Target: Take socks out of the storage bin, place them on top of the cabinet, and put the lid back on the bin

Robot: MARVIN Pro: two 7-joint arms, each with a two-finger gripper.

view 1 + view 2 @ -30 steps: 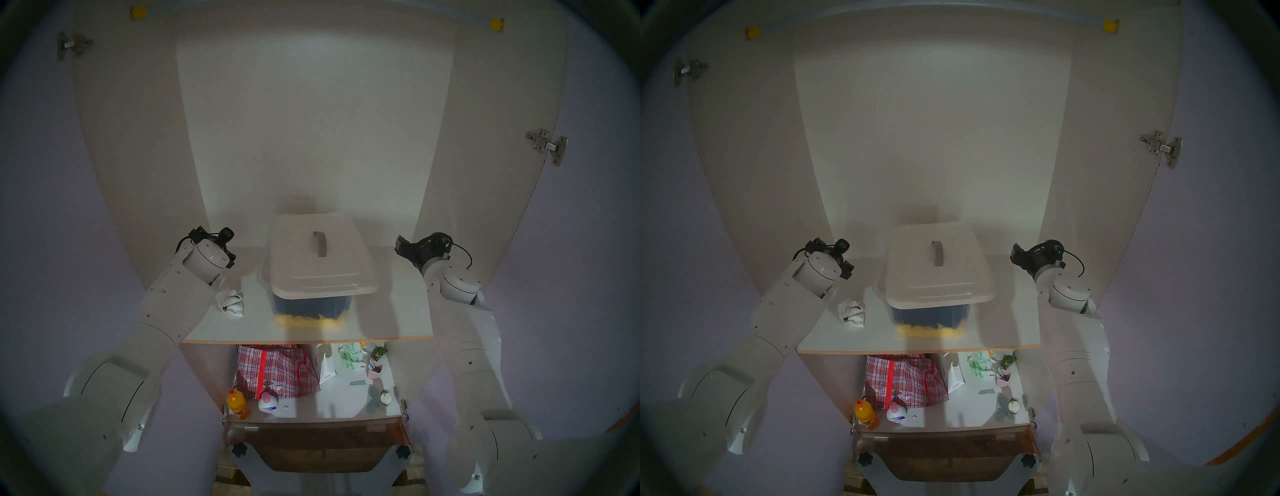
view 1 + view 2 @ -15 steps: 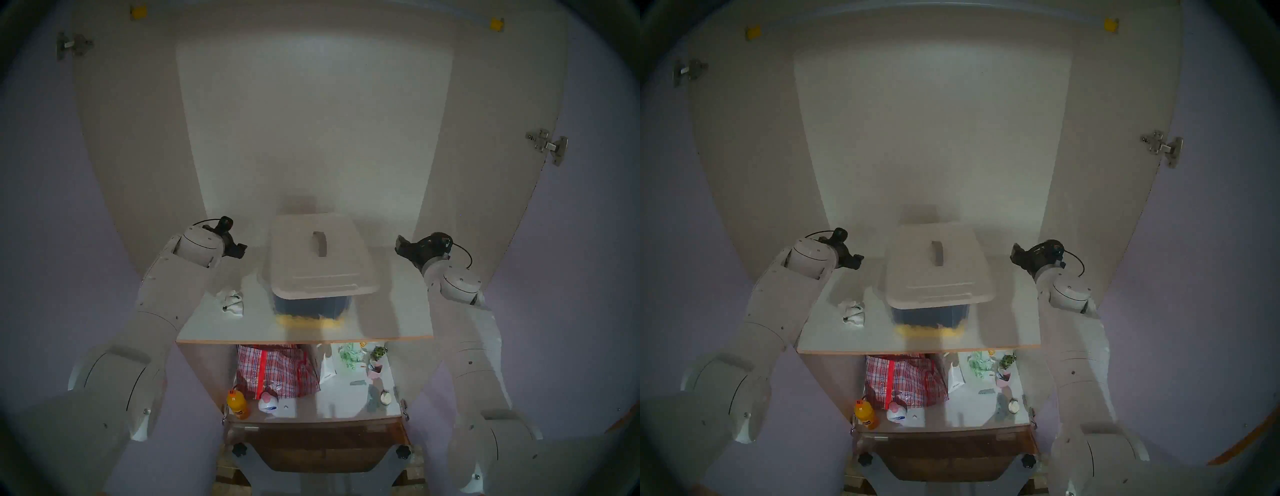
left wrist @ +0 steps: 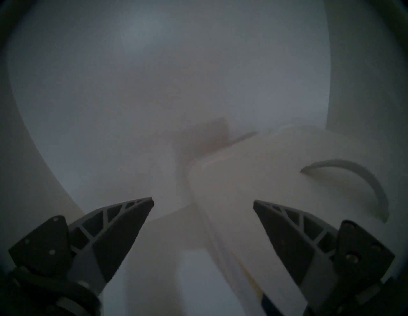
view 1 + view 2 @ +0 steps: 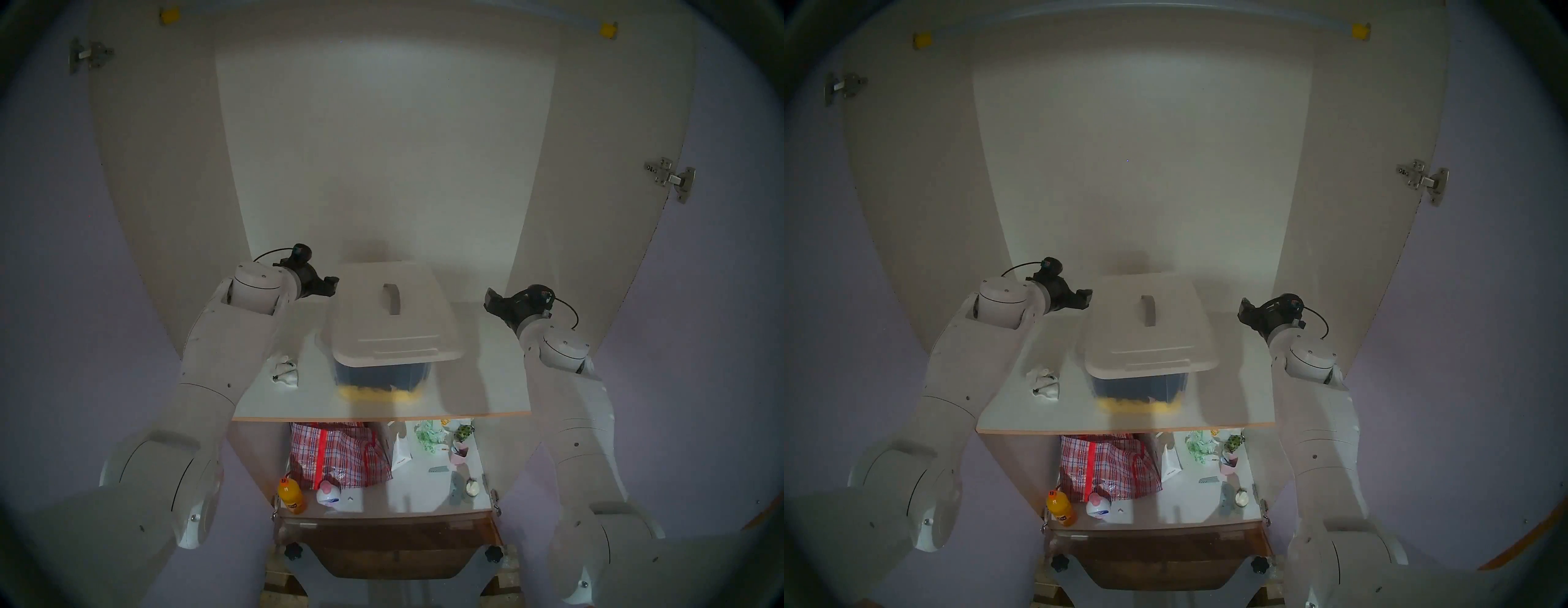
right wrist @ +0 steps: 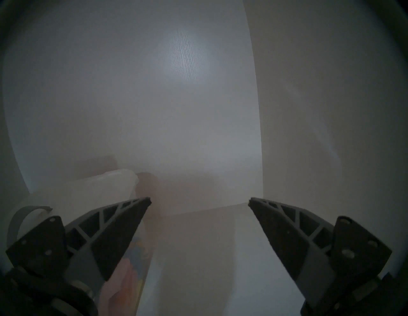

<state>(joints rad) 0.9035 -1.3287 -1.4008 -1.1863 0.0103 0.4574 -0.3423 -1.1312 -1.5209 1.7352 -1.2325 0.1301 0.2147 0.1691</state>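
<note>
Head stereo left view is showing the storage bin sitting mid-shelf on the white shelf board of the cabinet, and every place below is given from that bin. The lid is lying on top of the bin, its grey handle facing up. The socks are lying on the board to the bin's left, apart from it and near the left forearm. The left gripper is hovering just beside the lid's far left corner, its 2 fingers standing wide apart with nothing between them; in the left wrist view that lid corner is filling the gap ahead of the tips. The right gripper is hanging to the bin's right, well apart from the lid, its jaws spread wide and empty, as the right wrist view is showing.
</note>
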